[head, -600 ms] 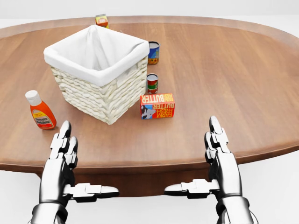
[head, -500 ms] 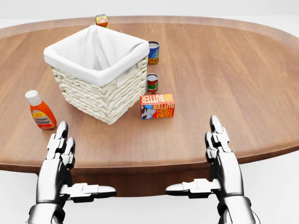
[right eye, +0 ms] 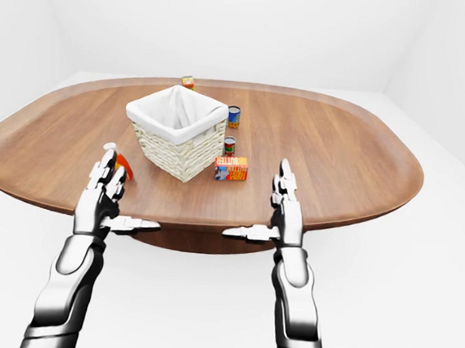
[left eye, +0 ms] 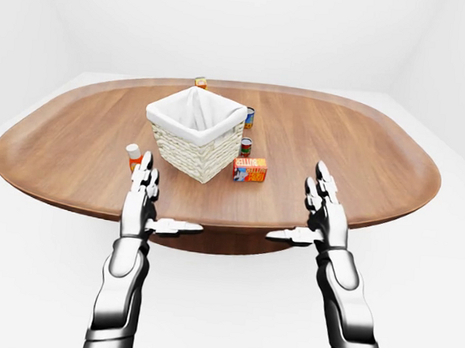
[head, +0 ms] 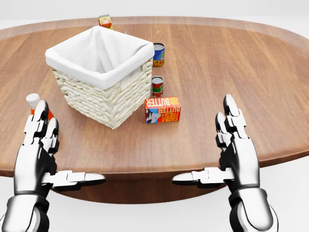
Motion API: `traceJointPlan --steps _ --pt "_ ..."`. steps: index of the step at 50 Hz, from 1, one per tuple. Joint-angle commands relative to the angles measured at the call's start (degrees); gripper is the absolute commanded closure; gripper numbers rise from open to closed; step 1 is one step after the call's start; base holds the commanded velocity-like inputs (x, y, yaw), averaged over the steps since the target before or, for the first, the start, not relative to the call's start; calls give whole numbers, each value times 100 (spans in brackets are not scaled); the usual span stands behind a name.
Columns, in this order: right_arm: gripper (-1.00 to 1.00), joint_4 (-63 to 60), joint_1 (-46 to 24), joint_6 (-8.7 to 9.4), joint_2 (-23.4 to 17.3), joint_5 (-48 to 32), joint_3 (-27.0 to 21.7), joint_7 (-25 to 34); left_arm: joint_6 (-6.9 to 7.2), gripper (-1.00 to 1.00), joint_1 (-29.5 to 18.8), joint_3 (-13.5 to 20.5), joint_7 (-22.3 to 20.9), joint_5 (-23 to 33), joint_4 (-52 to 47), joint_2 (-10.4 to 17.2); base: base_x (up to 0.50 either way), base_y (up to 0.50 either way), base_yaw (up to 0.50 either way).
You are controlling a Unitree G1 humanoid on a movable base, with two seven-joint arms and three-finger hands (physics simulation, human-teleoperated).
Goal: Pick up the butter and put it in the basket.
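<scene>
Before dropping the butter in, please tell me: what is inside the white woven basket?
The white woven basket shows only its white cloth liner; nothing else appears, though its walls hide the bottom.

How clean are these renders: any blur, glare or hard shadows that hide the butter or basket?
Head view: sharp and evenly lit, butter label legible, basket weave crisp, only faint soft shadows on the table. Eye views: wider, things small, butter print unreadable; table rim looks bowed. No blown glare on either hand.
</scene>
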Motion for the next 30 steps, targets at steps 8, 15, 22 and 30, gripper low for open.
traceJointPlan --steps 8,15,22,30 --pt "-100 -762 -211 0 22 469 -70 -142 0 -100 -216 116 -34 -24 -453 86 0 0 0" --pt "-100 -846 -247 0 -10 606 -106 -180 0 -100 -368 109 -28 -3 -429 111 0 0 0" --pt "-100 -776 -166 0 -18 590 -66 -106 0 -100 -384 86 -43 0 -375 102 0 24 0" --pt "-100 -777 -161 0 5 597 -59 -121 0 -100 -364 50 -59 -20 -244 82 1 24 0"
